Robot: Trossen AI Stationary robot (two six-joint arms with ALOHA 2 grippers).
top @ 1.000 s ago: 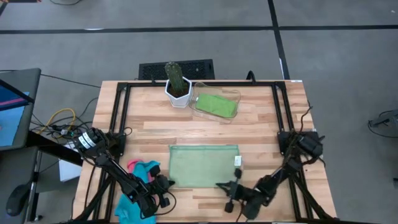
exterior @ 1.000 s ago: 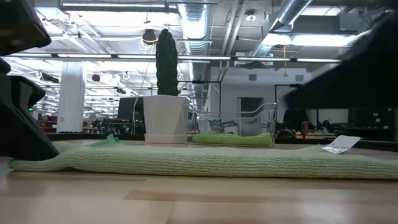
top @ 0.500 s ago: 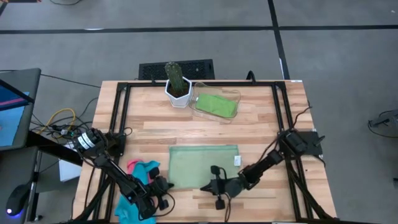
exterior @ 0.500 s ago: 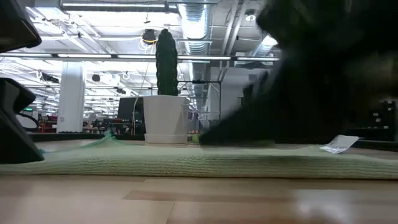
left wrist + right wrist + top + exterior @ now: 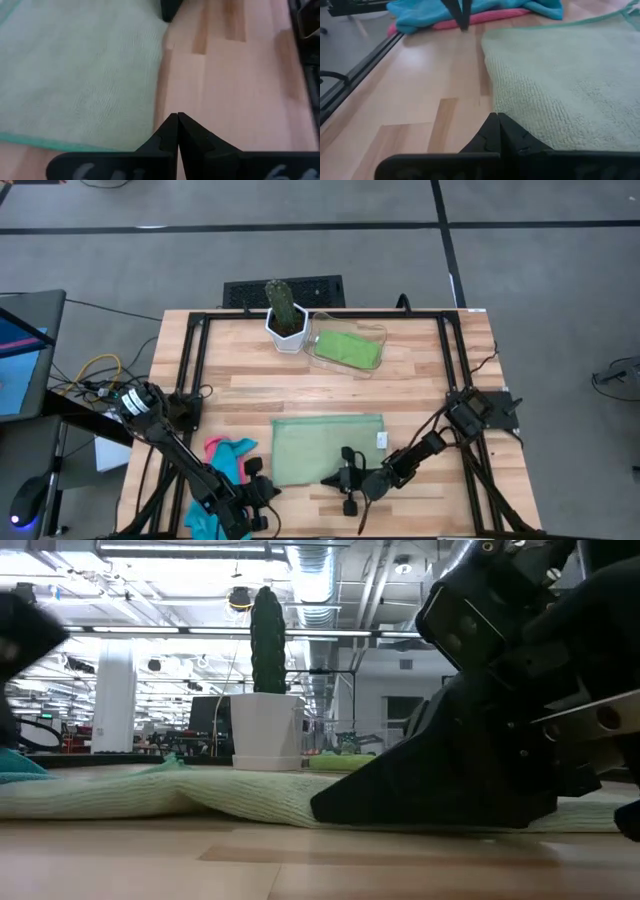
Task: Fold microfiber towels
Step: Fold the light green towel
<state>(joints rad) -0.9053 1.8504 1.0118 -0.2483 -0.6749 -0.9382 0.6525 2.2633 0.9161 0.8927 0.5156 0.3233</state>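
While both arms sit low at the near edge of the table [image 5: 420, 370], the light green towel [image 5: 327, 445] lies spread flat in the middle, only folded once by the look of it, with a small white tag [image 5: 381, 439] at its right edge. The right gripper [image 5: 336, 481] has its fingers pressed together, holding nothing, right at the towel's near edge. The left gripper [image 5: 268, 492] is pinched together too, empty, just off the towel's near-left corner. Next to it there's a crumpled heap of the turquoise towel [image 5: 225, 470] and the pink towel [image 5: 214, 447]. At the back, another green towel [image 5: 347, 348] sits folded in the clear tray [image 5: 377, 333], beside a cactus [image 5: 281, 301] in a white pot [image 5: 287, 333].
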